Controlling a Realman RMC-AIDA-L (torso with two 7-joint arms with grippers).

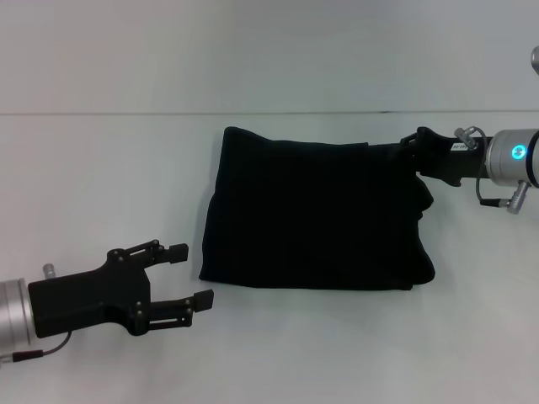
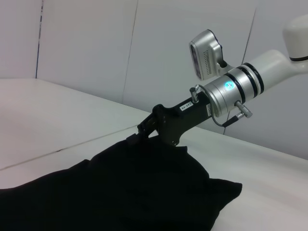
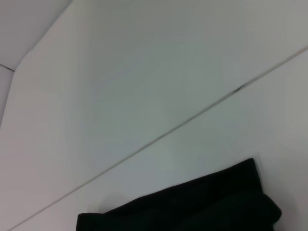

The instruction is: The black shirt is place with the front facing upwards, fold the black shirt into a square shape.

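Observation:
The black shirt (image 1: pixel 312 210) lies folded into a rough rectangle at the middle of the white table, plain black side up, with no lettering showing. My right gripper (image 1: pixel 411 147) is at the shirt's far right corner, half open and closing on the cloth. In the left wrist view that gripper (image 2: pixel 138 134) is closing around a raised hump of the shirt (image 2: pixel 120 192) a little off the table. My left gripper (image 1: pixel 195 275) hovers open just off the shirt's near left corner, holding nothing. The right wrist view shows only an edge of the shirt (image 3: pixel 192 207).
The white table (image 1: pixel 101 168) continues beyond the seam behind the shirt. The right arm's silver wrist (image 1: pixel 514 156) with a lit blue ring reaches in from the right edge. Nothing else lies on the table.

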